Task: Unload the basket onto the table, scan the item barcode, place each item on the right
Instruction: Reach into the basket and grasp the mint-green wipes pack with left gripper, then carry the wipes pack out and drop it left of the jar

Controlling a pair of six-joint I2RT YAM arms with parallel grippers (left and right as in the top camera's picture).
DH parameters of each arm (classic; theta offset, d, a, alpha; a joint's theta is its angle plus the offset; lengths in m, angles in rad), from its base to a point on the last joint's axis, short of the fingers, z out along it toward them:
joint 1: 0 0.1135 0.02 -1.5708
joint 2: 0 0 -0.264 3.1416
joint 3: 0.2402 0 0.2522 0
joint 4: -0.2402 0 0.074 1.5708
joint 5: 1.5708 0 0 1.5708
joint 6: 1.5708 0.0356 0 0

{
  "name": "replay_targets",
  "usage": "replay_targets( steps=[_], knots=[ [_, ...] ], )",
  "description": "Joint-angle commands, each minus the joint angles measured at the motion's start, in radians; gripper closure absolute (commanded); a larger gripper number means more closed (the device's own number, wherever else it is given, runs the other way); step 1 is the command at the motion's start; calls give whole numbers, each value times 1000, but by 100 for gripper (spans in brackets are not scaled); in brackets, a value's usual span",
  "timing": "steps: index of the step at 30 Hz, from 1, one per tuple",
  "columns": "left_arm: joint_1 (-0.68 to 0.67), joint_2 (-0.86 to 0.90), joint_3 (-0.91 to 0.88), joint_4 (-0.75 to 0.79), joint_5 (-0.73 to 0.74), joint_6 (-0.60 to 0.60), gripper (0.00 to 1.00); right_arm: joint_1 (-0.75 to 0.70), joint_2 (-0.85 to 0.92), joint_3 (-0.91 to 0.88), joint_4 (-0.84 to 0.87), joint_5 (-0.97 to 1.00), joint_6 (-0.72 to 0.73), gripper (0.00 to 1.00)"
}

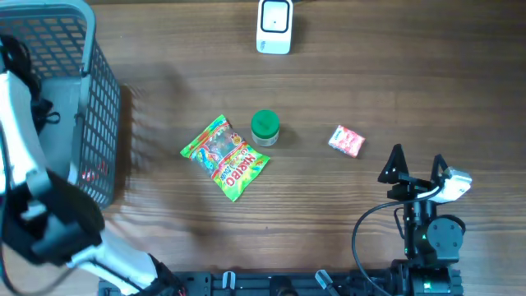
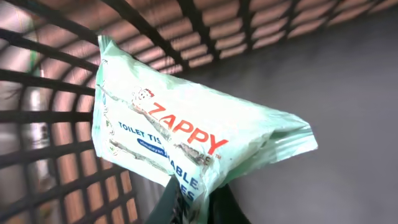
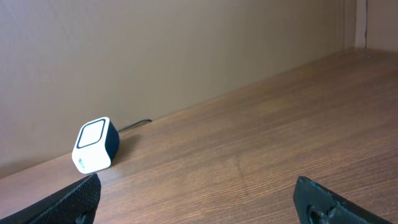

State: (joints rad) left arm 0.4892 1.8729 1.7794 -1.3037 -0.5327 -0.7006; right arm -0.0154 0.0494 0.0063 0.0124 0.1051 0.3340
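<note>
Mint-green plastic pack of Zappy toilet wipes [image 2: 186,134] is gripped at its lower edge by the black left gripper [image 2: 194,198], jaws clenched on it. Pack is held tilted inside the grey-blue plastic mesh basket [image 1: 103,123], upper left of overhead frame. White box-shaped barcode scanner [image 1: 274,26] is seen at top centre. At lower right the right gripper [image 1: 417,158] is spread wide, nothing btwn its jaws. Mid-frame on the brown wooden table [image 1: 164,238] are seen: colourful Haribo sweets bag [image 1: 224,156], small green-lidded jar [image 1: 265,127] just beside it, small pink packet [image 1: 347,141] further right.
</note>
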Motion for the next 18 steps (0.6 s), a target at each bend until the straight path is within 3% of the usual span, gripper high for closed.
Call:
replay_targets(
  steps=[1, 7, 11, 13, 15, 18],
  knots=[
    [-37, -166, 9, 7, 19, -14, 96, 5, 0, -1, 3, -12, -17, 0],
    [-136, -381, 9, 40, 205, -13, 96, 5, 0, -1, 3, -12, -17, 0],
    [-333, -503, 8, 84, 282, -13, 96, 5, 0, -1, 3, -12, -17, 0],
    [-486, -523, 8, 119, 270, -4, 96, 5, 0, -1, 3, -12, -17, 0],
    [-667, -498, 6, 164, 168, 46, 96, 5, 0, -1, 3, -12, -17, 1],
    [-814, -412, 6, 158, 34, 46, 96, 5, 0, -1, 3, -12, -17, 0]
  ],
)
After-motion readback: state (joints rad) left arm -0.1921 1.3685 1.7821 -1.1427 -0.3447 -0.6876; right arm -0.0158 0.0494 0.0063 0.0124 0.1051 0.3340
